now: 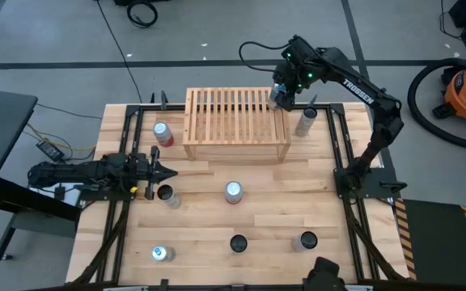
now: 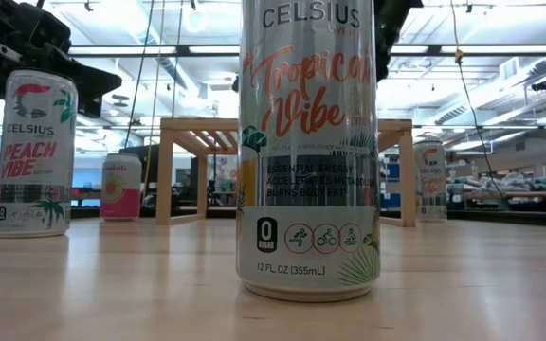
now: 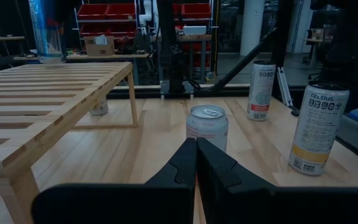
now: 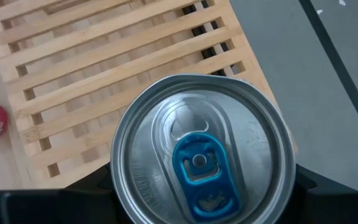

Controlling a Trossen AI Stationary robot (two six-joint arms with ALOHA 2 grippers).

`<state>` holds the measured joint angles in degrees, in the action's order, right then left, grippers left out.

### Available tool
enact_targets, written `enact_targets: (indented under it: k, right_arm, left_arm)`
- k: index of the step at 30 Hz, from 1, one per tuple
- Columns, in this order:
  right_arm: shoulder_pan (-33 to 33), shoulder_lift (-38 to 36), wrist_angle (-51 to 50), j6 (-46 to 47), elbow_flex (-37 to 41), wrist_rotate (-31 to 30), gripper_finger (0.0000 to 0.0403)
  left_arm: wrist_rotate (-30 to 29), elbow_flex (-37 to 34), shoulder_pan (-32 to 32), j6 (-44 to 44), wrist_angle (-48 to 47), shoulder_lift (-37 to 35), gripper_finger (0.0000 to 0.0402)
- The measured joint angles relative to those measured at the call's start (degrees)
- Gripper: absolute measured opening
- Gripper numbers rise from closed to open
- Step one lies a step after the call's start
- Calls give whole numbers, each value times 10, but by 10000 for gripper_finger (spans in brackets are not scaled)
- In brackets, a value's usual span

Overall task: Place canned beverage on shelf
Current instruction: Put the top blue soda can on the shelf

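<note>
Gripping round aluminium can (image 4: 201, 155), apparently above slatted wooden shelf (image 4: 104, 56).

The right arm (image 1: 354, 85) is showing matte black links, white TROSSEN lettering along its forearm and a small green light glowing near its wrist. A black cable is looping behind it. The left arm (image 1: 87, 174) is wearing the same black finish.

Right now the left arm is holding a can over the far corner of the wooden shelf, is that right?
Not quite: it is the right gripper holding the can over the far corner of the shelf, as the high view shows. The left gripper hangs still well above the table, shut and empty.
</note>
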<state>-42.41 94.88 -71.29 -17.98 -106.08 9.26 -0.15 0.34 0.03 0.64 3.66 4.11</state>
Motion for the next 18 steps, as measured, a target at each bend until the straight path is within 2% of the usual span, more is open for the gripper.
enact_targets:
  k: [18]
  right_arm:
    - [-21, 7, 26, -1, 0, 10, 247]
  left_arm:
    - [0, 0, 0, 0, 0, 0, 18]
